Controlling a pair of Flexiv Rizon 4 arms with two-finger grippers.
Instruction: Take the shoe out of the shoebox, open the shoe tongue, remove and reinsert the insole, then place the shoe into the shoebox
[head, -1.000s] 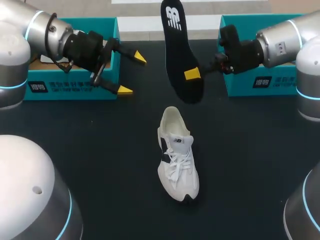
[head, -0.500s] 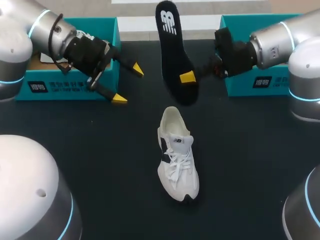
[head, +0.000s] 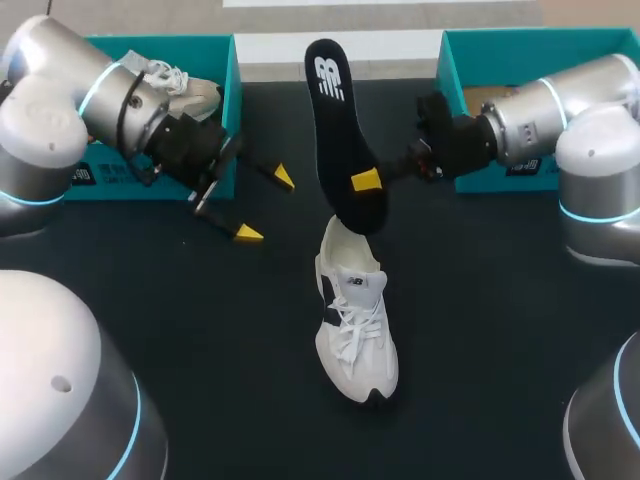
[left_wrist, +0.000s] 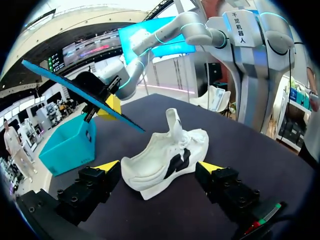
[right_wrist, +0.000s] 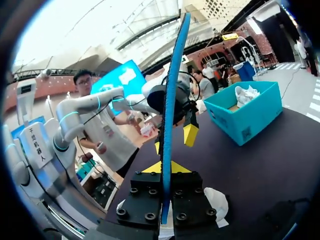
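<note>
A white shoe (head: 355, 320) with a black side patch lies in the middle of the table, toe toward me. Just above its heel opening hangs the black insole (head: 338, 130), toe end lowest, with my right gripper (head: 366, 181) shut on that end. In the right wrist view the insole (right_wrist: 172, 100) stands edge-on between the shut fingers (right_wrist: 163, 167). My left gripper (head: 266, 205) is open to the left of the shoe's heel, holding nothing. The left wrist view has the shoe (left_wrist: 165, 160) ahead of the wide-open left gripper (left_wrist: 159, 166), with the insole (left_wrist: 80, 95) beyond it.
A teal shoebox (head: 228, 120) stands at the back left with another pale shoe (head: 175, 80) in it. A second teal box (head: 460, 60) stands at the back right, behind my right arm. The black table (head: 200, 330) spreads around the shoe.
My right arm has carried the insole left and down, so its lower end now hangs over the shoe's heel. The open left gripper has swung down and closer to the shoe.
</note>
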